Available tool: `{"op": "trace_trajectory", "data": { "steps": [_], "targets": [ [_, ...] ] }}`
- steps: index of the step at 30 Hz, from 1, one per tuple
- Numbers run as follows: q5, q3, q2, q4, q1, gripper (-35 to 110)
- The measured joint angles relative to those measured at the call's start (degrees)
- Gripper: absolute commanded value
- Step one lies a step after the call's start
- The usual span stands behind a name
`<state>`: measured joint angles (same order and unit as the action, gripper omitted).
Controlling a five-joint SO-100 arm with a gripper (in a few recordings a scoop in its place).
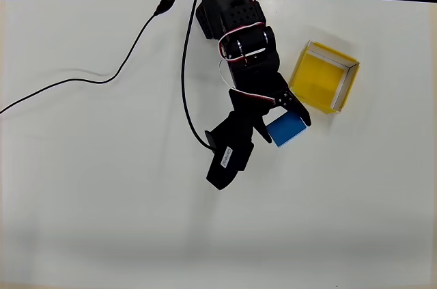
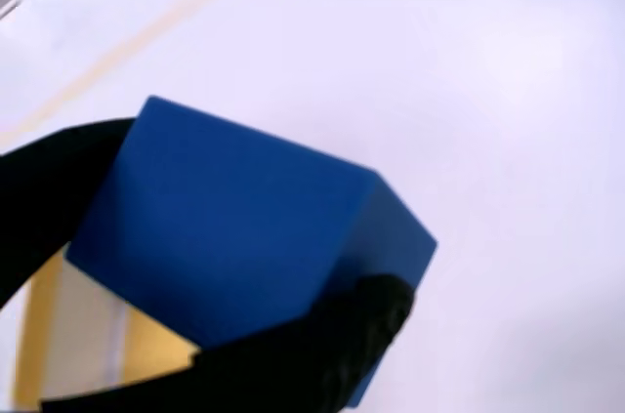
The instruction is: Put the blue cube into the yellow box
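In the overhead view the blue cube (image 1: pixel 287 129) is held right of centre above the white table, just below and left of the yellow box (image 1: pixel 323 77), an open square box with pale walls. My black gripper (image 1: pixel 281 123) has one finger on each side of the cube. The wrist view shows the blue cube (image 2: pixel 234 237) large and tilted, with both black fingers (image 2: pixel 312 354) pressed against it, so the gripper (image 2: pixel 195 267) is shut on it. Part of the yellow box (image 2: pixel 146 350) shows past the cube at the lower left. The cube is off the table.
The black arm (image 1: pixel 235 22) reaches in from the top edge. A thin black cable (image 1: pixel 102 80) trails across the left half of the white table (image 1: pixel 102 200), and another loops down beside the arm. The table's far edge runs along the top of the overhead view.
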<state>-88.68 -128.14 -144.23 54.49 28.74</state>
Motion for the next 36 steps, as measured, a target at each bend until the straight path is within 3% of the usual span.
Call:
{"op": "trace_trajectory", "data": {
  "steps": [16,27,36],
  "targets": [
    [11.8,10.2,10.6,14.6,21.9,32],
    [18.1,16.2,22.9,16.3,28.2,32],
    [16.4,16.4,29.4,16.4,28.7,32]
  ]
}}
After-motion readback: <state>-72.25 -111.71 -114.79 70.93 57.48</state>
